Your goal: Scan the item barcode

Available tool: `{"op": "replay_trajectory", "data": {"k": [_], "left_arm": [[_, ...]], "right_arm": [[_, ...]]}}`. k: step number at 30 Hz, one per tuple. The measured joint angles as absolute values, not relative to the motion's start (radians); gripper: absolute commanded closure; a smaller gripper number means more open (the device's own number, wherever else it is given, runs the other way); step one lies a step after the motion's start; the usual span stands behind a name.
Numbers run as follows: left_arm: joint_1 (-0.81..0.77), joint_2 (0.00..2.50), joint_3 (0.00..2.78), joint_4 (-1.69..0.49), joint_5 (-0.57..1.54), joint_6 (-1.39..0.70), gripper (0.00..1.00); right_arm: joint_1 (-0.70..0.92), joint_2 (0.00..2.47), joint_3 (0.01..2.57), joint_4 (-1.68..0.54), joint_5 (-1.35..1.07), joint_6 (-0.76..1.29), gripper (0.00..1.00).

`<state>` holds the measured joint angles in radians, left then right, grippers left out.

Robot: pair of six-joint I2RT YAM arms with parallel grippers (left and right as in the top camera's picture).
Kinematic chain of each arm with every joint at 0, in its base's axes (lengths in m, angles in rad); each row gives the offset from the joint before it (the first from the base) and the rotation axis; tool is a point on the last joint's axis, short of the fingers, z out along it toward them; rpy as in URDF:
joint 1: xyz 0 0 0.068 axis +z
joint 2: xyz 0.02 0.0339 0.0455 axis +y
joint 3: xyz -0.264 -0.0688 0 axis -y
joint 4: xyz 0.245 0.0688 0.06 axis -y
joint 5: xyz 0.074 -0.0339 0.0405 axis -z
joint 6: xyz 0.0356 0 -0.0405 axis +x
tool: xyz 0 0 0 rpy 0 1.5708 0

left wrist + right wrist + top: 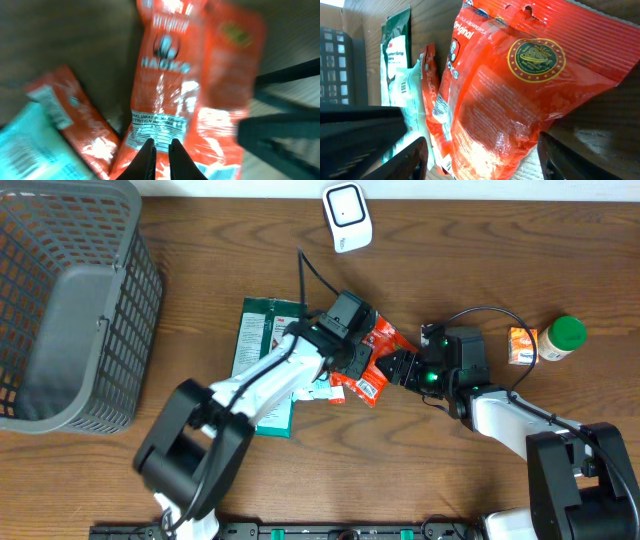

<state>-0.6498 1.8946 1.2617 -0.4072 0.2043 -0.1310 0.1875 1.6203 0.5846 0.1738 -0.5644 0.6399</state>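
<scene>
Red shiny snack bag near the middle of the wooden table, between the two claws. Pinched at its bottom edge by the left claw, closed tight on the plastic just under the white food label. Part-open right claw, one finger on each side of the bag's corner; hard to tell if touching. Looks like the pick-up step, with the scan not yet done. Next: lift the bag, find the stripes of the barcode, and turn that side to the white scanner at the far edge. Needs a firm hold, being slippery and floppy. Mind the other red packet, the pale blue packet and the green packet lying close by. Open wood between bag and scanner, so room to go straight there. Grey basket well off to the left; small orange box and green-topped bottle off to the right, all out of the way.
</scene>
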Motion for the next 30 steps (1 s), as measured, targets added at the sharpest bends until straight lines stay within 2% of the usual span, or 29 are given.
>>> {"op": "replay_trajectory", "data": {"k": [6, 13, 23, 30], "left_arm": [[-0.649, 1.818, 1.270, -0.366, 0.203, -0.131, 0.87], [-0.649, 1.935, 1.270, -0.303, 0.143, -0.131, 0.87], [-0.643, 2.019, 1.270, -0.292, 0.102, -0.131, 0.87], [-0.643, 2.019, 1.270, -0.311, 0.102, -0.131, 0.87]], "right_arm": [[0.187, 1.620, 0.584, 0.159, -0.550, 0.640, 0.33], [0.187, 1.621, 0.582, 0.120, -0.537, 0.640, 0.32], [0.161, 1.618, 0.584, 0.093, -0.560, 0.638, 0.24], [0.113, 1.614, 0.584, 0.078, -0.572, 0.632, 0.29]]}}
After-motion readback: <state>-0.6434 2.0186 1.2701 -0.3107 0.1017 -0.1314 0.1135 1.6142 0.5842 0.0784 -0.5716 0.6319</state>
